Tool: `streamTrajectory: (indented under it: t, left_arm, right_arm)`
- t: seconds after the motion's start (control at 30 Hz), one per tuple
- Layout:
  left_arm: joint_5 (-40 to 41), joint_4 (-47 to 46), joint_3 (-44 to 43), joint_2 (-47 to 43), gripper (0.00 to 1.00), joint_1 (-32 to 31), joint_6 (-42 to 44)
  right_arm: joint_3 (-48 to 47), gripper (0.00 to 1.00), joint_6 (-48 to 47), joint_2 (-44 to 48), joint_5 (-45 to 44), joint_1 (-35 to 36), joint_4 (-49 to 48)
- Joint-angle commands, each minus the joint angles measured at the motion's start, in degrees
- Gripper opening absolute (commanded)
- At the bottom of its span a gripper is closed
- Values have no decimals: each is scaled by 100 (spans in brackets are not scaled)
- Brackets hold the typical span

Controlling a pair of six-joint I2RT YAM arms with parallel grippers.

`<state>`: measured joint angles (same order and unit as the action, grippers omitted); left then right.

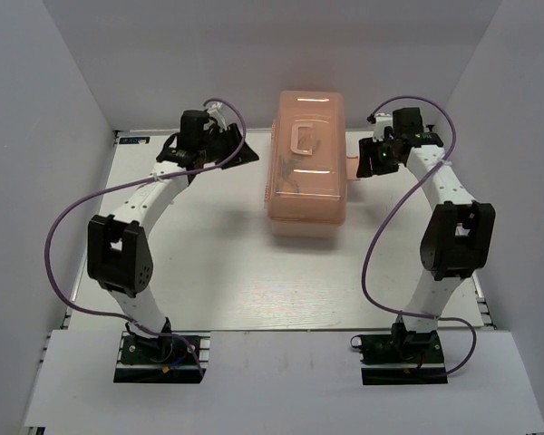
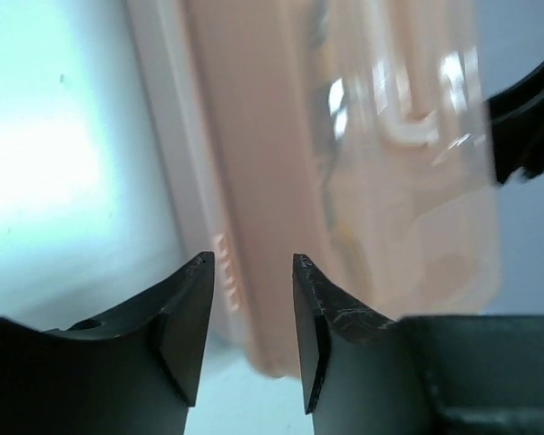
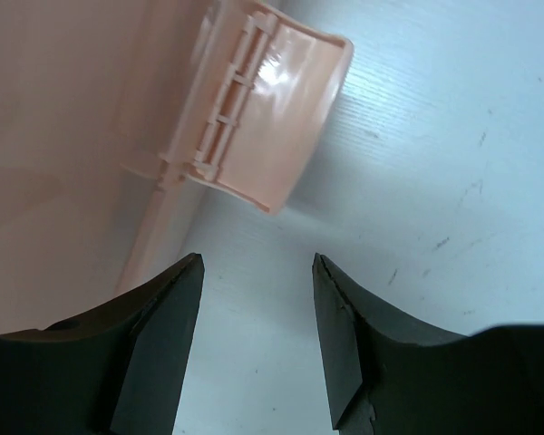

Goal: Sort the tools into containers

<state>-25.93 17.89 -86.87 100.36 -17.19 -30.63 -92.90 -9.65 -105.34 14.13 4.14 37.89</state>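
The salmon-pink toolbox (image 1: 308, 168) stands shut at the far middle of the table, its moulded handle (image 1: 301, 138) on top. Only faint dark shapes (image 1: 286, 177) show through the lid, so I cannot make out the tools. My left gripper (image 1: 250, 150) is open and empty, just left of the box; in the left wrist view (image 2: 251, 263) its jaws face the box's side (image 2: 254, 136). My right gripper (image 1: 359, 163) is open and empty at the box's right side. In the right wrist view (image 3: 257, 263) it hovers over bare table, just below the box's latch flap (image 3: 272, 118).
White walls enclose the white table (image 1: 208, 272) on the left, right and back. Purple cables (image 1: 72, 217) loop off both arms. The right arm's black gripper (image 2: 526, 118) shows beyond the box in the left wrist view.
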Motion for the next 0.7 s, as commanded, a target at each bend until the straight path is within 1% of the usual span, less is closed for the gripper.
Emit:
streamTrajectory:
  t: [0.0, 0.03, 0.07, 0.13, 0.2, 0.23, 0.37, 0.5, 0.53, 0.57, 0.63, 0.67]
  left_arm:
    - [433, 488, 537, -165, 50, -171, 514]
    - [292, 392, 618, -105, 45, -240, 514]
    - [221, 338, 619, -17, 43, -337, 514]
    - [37, 268, 619, 106, 42, -460, 514]
    - [-200, 337, 453, 352, 42, -644, 628]
    - [-254, 390, 373, 423, 42, -706, 681]
    - [-360, 461, 241, 546, 41, -908, 752]
    - [-246, 523, 241, 494, 41, -962, 752]
    - [-246, 523, 293, 494, 41, -962, 752]
    - [-80, 662, 293, 494, 41, -962, 752]
    - [175, 794, 293, 441, 42, -962, 752]
    - [437, 856, 380, 345, 43, -831, 613]
  right_arm:
    - [-394, 58, -160, -21, 414, 51, -352]
    - [-508, 58, -212, -318, 432, 104, -361]
    - [-805, 58, -213, -442, 424, 139, -292]
    - [-1613, 58, -143, -854, 572, 227, -151]
    - [-2010, 58, -107, -1120, 731, 332, 69]
    - [-2082, 58, -116, -1190, 879, 368, -18]
    - [-2065, 58, -142, -1208, 1074, 526, -10]
    - [-1960, 56, -195, -1156, 1127, 658, 52]
    - [-1942, 56, -247, -1147, 1057, 675, 17]
    - [-1873, 56, -265, -1112, 961, 676, -1]
    - [-1811, 56, -222, -1042, 487, 693, -132]
    - [-1715, 56, -222, -989, 337, 693, -133]
